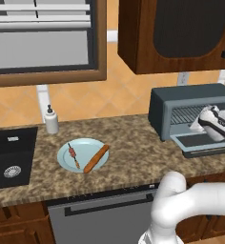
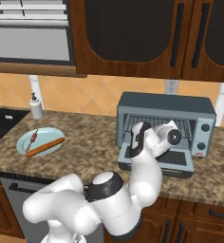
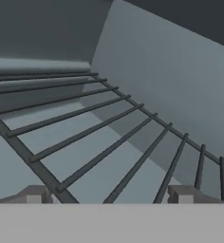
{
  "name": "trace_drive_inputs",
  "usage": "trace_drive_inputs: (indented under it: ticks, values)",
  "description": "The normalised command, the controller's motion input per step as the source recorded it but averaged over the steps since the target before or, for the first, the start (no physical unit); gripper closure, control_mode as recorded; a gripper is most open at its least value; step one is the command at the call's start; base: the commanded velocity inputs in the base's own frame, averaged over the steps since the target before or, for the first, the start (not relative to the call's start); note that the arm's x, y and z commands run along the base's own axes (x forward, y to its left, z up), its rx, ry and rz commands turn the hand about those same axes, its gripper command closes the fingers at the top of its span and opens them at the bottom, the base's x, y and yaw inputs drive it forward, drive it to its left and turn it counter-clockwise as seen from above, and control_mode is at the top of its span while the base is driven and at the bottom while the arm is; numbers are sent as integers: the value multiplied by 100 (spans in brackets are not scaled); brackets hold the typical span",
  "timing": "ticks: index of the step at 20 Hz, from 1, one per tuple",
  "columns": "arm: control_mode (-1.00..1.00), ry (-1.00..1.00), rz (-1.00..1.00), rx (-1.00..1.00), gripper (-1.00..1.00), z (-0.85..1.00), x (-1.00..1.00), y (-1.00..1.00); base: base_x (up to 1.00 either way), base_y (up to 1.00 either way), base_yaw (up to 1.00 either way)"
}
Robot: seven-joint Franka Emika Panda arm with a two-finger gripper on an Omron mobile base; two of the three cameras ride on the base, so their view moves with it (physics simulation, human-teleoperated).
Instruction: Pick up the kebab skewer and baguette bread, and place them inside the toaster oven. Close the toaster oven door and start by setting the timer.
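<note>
- We find the kebab skewer [image 1: 73, 156] lying on the left part of a pale blue plate [image 1: 64, 161], on the counter [image 1: 128, 152] well left of the toaster oven [image 1: 181, 97].
- The baguette bread [image 1: 96, 158] lies on the same plate, just right of the skewer, slanting with its far end to the right; the two look apart, though close.
- The toaster oven stands at the far right of the counter against the wall; the toaster oven door [image 2: 173, 160] is folded down flat toward the near edge.
- We see the wire rack [image 3: 104, 137] inside, with bare bars and nothing on it.
- The gripper [image 3: 111, 198] is at the oven's mouth, pointing into the cavity; its fingertips [image 3: 35, 195] stand wide apart above the rack with nothing between them.
- A soap bottle [image 1: 51, 120] stands at the far edge of the counter, left of the plate.
- A black sink [image 1: 9, 155] lies at the left end of the counter.
</note>
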Motion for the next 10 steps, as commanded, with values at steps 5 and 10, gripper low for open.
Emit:
trace_drive_inputs:
  ticks: [5,10]
  values:
    - [-100,0,-18,3,-100,-56,-3,0,0,0,0]
    - [-100,0,-11,5,-100,-79,-7,0,0,0,0]
